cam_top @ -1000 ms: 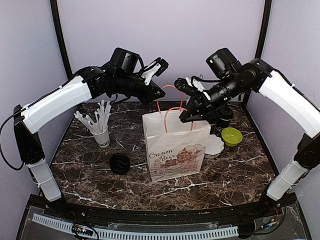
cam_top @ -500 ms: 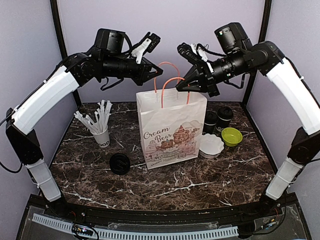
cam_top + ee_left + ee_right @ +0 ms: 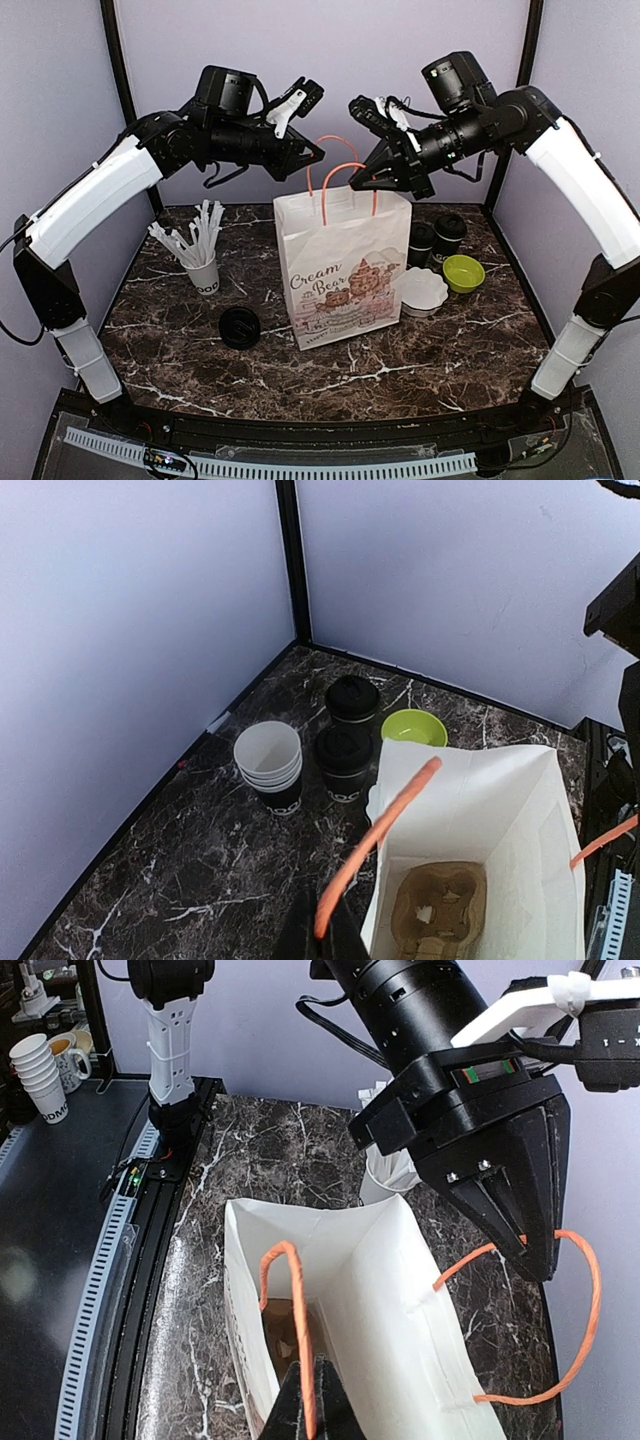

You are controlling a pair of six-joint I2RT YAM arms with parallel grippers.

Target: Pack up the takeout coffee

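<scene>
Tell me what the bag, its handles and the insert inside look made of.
The bag looks like white matte paper: sharp creases, printed artwork. The handles are orange cord that holds its loop; paper or fibre, cannot tell. The insert looks like brown moulded pulp or cardboard: dull, rough surface.

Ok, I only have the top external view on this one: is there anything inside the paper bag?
Observer: The left wrist view looks down into the paper bag. A brown cardboard cup carrier lies at the bottom, and no cup shows in it.
Reviewer: Does the left arm really have a handle?
Observer: Yes, the left fingers are shut on an orange handle that runs straight into them.
Reviewer: And the right?
Observer: In its wrist view the right fingers pinch the other handle. Also, a stack of lidless cups, hidden from you by the bag, stands beside the lidded coffee cups.
</scene>
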